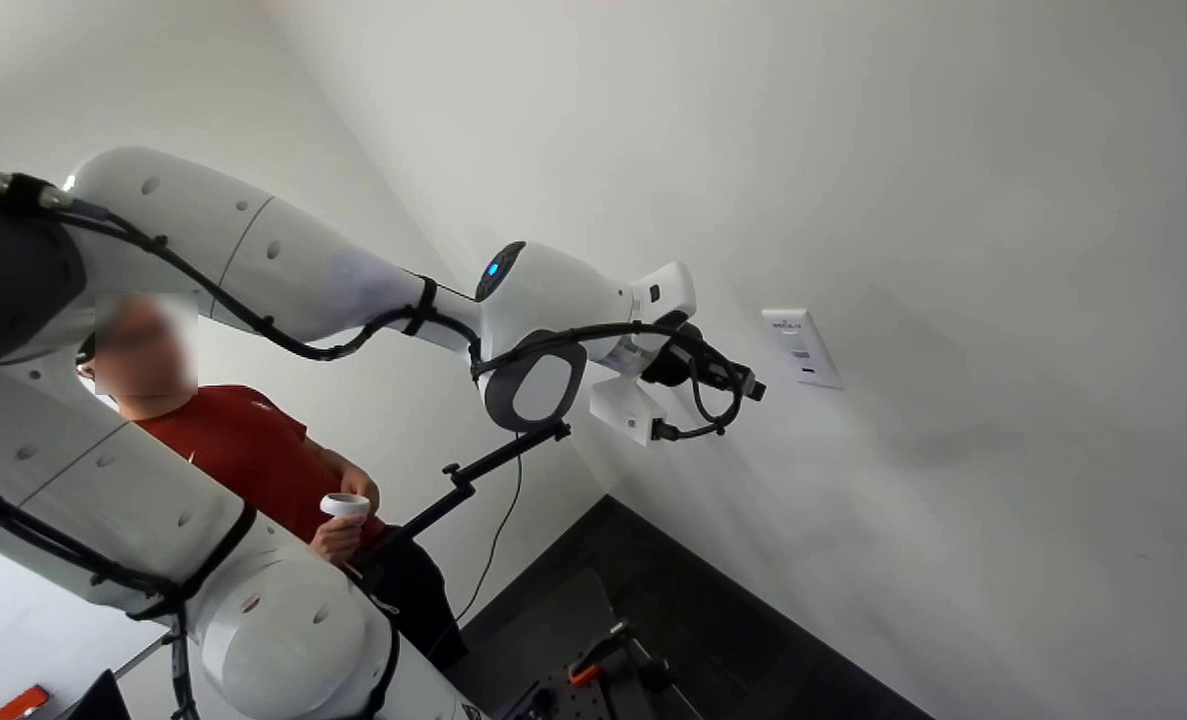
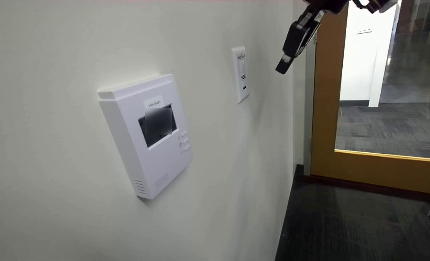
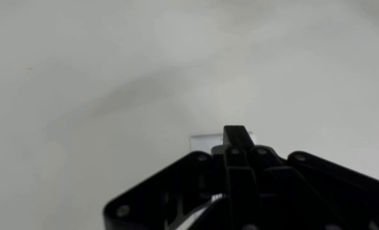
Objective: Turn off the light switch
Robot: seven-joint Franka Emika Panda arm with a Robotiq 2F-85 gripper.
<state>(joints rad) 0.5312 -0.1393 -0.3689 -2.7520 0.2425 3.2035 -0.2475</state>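
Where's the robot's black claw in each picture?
Exterior view: the claw is right of centre, its tip below and left of the white wall plate.
Exterior view: the claw hangs at the top, right of centre; the white wall plate is to its left.
Wrist view: the claw fills the lower middle and right, partly hiding what looks like the white wall plate.
Shared landmark: the white wall plate.

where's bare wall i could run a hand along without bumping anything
In an exterior view, the wall looks bare between the thermostat and the white plate, and below that plate toward the dark floor. Crowded: just off the white plate, where the gripper hangs; in the wrist view it hides part of that plate.
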